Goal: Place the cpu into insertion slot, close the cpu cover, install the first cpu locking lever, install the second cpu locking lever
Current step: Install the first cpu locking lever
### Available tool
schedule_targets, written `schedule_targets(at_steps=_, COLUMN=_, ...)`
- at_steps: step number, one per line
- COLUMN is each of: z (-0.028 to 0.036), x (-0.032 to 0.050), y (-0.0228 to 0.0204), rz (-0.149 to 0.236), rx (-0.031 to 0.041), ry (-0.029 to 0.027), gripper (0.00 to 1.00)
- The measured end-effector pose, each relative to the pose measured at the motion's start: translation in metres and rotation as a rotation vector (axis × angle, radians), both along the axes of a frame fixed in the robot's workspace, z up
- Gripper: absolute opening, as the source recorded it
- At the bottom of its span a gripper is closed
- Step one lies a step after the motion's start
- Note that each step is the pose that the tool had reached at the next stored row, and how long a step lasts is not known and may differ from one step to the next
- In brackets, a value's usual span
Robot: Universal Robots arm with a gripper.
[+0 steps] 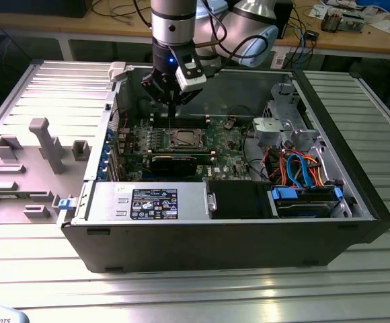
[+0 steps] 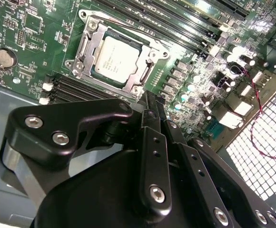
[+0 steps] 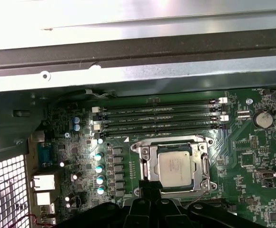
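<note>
Gripper [image 2: 151, 105] low over motherboard [image 2: 28, 28], fingers together on nothing — cpu [image 2: 115, 57] flat within window of lowered cpu cover [image 2: 91, 46].

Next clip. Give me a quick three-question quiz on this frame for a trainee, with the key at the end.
1. True or false: the cpu sits in the insertion slot.
2. The cpu cover is: A) lying flat around the cpu; B) standing upright on its hinge; C) outside the case on the table.
3. Fill in: in the exterior view the gripper hangs over the green ___.
Key: 1 true; 2 A; 3 motherboard.
</note>
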State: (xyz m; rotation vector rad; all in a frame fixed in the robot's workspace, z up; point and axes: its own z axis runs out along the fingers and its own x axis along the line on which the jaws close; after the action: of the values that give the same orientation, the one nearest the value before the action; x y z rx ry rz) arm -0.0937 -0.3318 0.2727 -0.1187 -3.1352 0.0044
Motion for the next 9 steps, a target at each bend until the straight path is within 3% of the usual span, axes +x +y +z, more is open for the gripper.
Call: schedule_targets(at_steps=9, z=0.0000, x=-0.0086, y=0.0002, rz=0.000, rx=0.0004, ry=0.0000, gripper=0.11)
